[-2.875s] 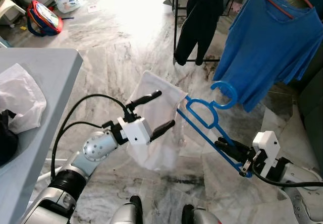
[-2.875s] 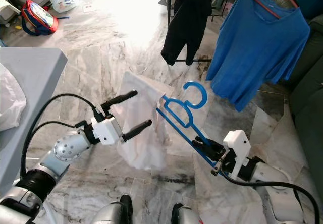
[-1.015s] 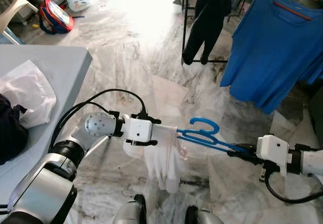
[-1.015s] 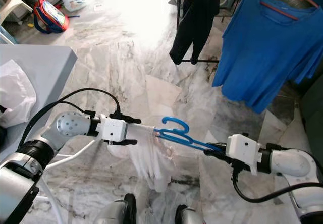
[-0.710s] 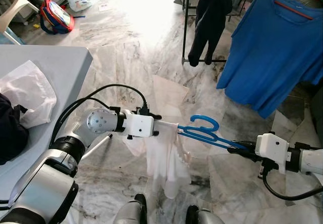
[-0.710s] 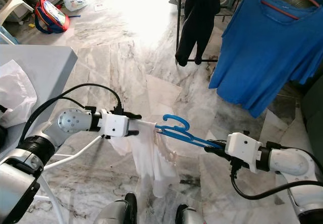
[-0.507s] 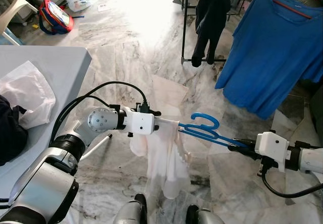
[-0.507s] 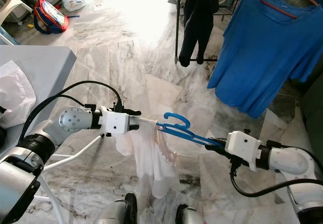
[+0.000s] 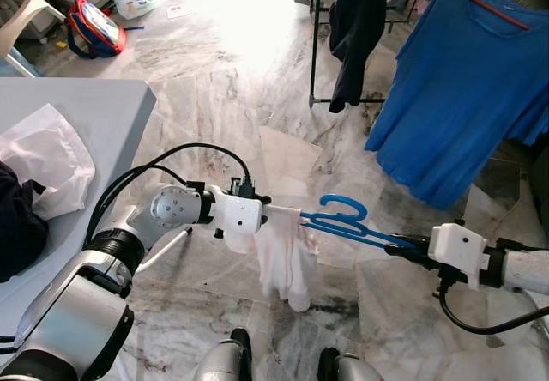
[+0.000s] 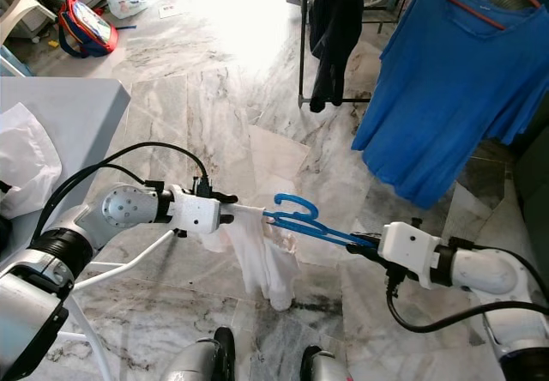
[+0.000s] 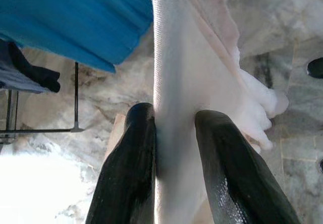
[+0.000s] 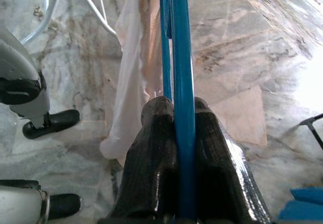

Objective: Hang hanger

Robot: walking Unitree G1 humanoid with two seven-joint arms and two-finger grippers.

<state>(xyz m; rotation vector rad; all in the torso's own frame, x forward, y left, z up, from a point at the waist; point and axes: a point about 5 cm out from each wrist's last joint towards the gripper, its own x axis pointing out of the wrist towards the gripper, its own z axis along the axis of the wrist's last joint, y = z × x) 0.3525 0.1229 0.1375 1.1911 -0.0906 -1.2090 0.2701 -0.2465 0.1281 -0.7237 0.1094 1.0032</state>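
Ahead, blue shirt [image 9: 467, 81], dark garment [image 9: 352, 29] on rack [image 9: 316, 46].

floor: grey-veined marble tiles [image 9: 206, 72], glare at far centre | near left: grey table [image 9: 94, 132] with white cloth [image 9: 43, 154] | far left: red backpack [image 9: 93, 27] | far right: black clothes rack [image 9: 317, 38], dark garment [image 9: 350, 29], blue T-shirt [image 9: 463, 89]

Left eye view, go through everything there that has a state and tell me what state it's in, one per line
Blue hanger: held about level, clamped at one end by the right gripper.
White garment: bunched, dangling off the hanger, between the left gripper's parted fingers.
Left gripper: partly open around the white garment.
Right gripper: shut on the blue hanger.
Blue T-shirt: hung on a red hanger.
Dark garment: hanging from the rack.
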